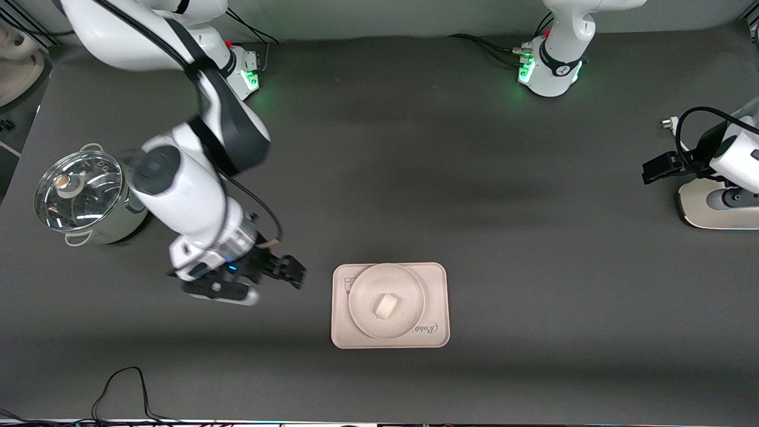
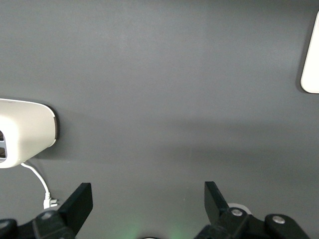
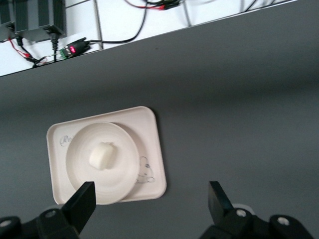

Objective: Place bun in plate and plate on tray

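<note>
Now stubby bun (image 1: pixel 385 306) on round plate (image 1: pixel 409 284).

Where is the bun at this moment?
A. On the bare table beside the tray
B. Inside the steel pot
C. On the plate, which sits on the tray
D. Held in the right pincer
C: the bun lies in the middle of the plate, the plate rests on the tray, and the right pincer is open and empty beside the tray.
</note>
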You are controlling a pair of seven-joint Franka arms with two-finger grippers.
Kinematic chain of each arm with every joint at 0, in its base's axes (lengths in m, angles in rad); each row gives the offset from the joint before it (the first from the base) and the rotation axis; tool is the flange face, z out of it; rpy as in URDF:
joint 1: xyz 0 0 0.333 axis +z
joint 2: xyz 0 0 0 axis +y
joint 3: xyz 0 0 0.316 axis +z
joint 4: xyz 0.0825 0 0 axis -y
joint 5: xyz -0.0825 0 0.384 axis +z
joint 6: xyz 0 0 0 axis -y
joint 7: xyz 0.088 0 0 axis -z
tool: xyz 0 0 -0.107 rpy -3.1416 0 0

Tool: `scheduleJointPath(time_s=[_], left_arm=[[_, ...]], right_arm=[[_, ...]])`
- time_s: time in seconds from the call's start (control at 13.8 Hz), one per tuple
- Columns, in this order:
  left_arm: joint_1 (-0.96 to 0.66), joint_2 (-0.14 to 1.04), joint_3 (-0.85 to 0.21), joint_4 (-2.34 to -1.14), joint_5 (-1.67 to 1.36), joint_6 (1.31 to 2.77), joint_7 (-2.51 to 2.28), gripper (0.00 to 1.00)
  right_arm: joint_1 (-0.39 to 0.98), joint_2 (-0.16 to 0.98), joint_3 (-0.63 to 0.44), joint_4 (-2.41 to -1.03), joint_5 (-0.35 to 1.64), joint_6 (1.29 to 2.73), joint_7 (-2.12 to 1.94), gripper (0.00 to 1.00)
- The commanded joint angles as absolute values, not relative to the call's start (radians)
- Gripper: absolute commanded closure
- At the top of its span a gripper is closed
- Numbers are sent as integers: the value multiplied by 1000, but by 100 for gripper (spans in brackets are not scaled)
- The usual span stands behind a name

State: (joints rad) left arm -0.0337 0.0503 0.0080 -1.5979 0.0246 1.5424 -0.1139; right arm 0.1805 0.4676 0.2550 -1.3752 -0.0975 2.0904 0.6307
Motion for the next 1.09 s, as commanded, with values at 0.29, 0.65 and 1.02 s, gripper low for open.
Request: scheduleJointPath(time_s=[0.29,0.65,1.02], left_arm=[[-43,15,17,-1605,26,1496,-107,0],[-37,14,17,-1597,31,1496,-106,0],[-32,15,21,-1575,32,1496,-106,0]], right_arm=[[138,74,42,-1680,60,1824,278,0],[150,-188,-90,-1985,54,1865,268,0],[140,-222,-97,-1954,-17,1830,255,0]])
